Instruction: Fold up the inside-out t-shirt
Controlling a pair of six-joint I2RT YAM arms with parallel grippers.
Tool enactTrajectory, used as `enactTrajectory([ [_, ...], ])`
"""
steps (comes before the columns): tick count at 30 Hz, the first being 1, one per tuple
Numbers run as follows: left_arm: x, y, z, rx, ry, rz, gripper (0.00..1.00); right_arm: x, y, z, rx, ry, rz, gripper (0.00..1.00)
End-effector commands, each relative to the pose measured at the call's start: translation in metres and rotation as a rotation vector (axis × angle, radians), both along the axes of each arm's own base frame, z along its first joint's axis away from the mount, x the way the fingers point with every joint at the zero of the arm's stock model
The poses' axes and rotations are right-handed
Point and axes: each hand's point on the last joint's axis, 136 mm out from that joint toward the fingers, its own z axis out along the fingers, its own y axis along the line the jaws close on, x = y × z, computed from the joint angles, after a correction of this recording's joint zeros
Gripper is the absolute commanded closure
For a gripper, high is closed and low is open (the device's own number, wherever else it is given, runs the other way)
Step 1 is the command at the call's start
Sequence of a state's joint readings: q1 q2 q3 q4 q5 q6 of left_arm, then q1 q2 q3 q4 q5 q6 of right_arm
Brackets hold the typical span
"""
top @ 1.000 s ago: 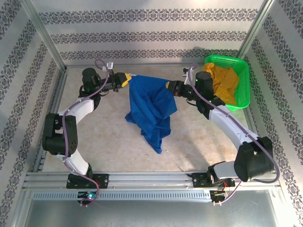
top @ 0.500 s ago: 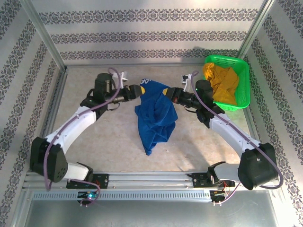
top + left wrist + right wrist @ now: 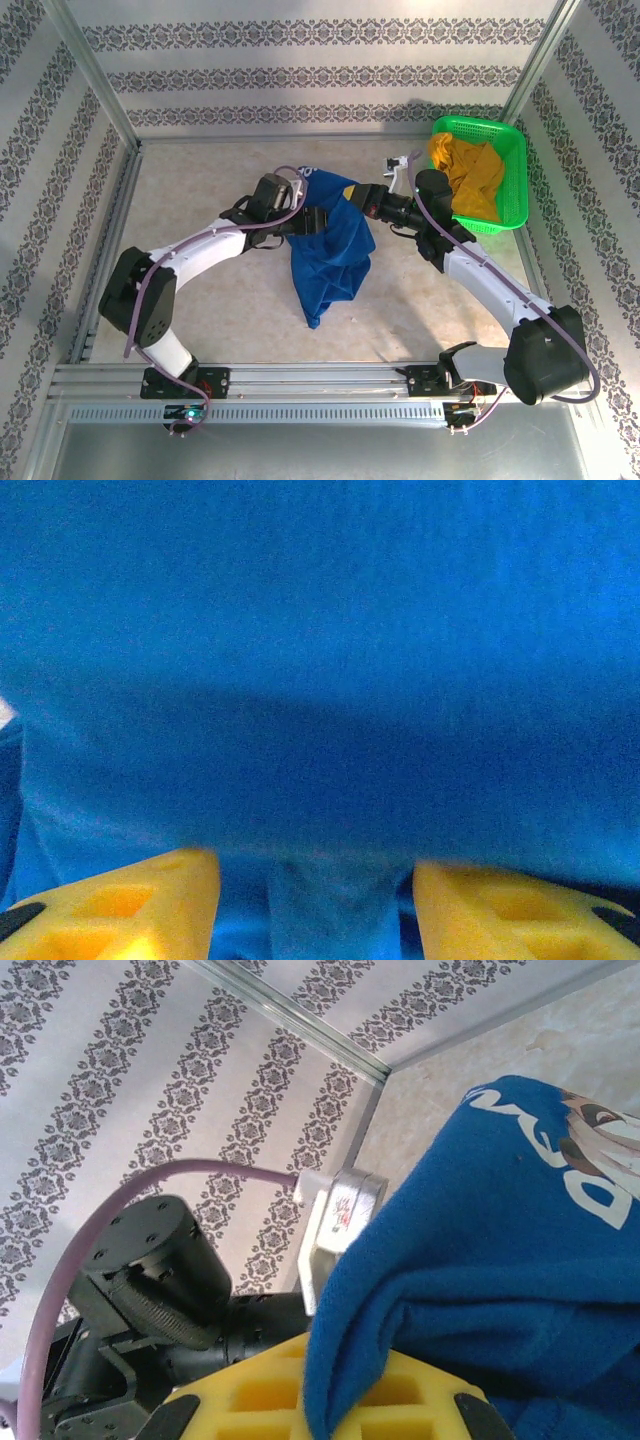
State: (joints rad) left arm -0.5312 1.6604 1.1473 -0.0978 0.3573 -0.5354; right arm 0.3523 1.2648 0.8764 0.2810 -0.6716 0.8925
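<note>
The inside-out t-shirt [image 3: 335, 262] is a bunched royal-blue bundle, held up at its top right and trailing down to the table in the middle. My right gripper [image 3: 358, 198] is shut on its upper edge; in the right wrist view blue cloth [image 3: 520, 1260] with whitish print comes out over the yellow fingers [image 3: 250, 1395]. My left gripper [image 3: 318, 220] is pressed into the shirt's left side. Its yellow fingers [image 3: 120, 905] stand apart, open, with a fold of blue cloth [image 3: 330, 900] loose between them.
A green basket [image 3: 512, 150] stands at the back right with a mustard-yellow garment [image 3: 470, 178] in it, just behind my right arm. Patterned walls and metal rails enclose the table. My left arm's black wrist [image 3: 150, 1290] is close to the right gripper.
My left gripper has opened, let go of the shirt's upper left corner and moved right and nearer into the cloth. The shirt has sagged and now hangs from the right gripper alone.
</note>
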Motion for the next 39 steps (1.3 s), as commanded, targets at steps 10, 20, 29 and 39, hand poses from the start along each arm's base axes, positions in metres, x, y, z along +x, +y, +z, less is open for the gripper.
enactTrajectory([
  [10, 0.008, -0.063, -0.005, -0.109, -0.045, -0.181, 0.44, -0.003, 0.010, 0.027, 0.048, -0.070, 0.023, 1.00],
  [20, 0.027, -0.025, 0.018, -0.176, -0.083, -0.098, 1.00, -0.002, -0.036, -0.015, 0.003, 0.009, -0.178, 1.00],
  [29, 0.005, 0.030, 0.097, -0.567, -0.134, -0.140, 1.00, 0.018, -0.079, -0.122, -0.233, 0.207, -0.422, 0.80],
  [39, -0.001, 0.023, 0.131, -0.724, -0.127, -0.226, 1.00, -0.021, -0.070, -0.081, -0.429, 0.097, -0.382, 0.27],
])
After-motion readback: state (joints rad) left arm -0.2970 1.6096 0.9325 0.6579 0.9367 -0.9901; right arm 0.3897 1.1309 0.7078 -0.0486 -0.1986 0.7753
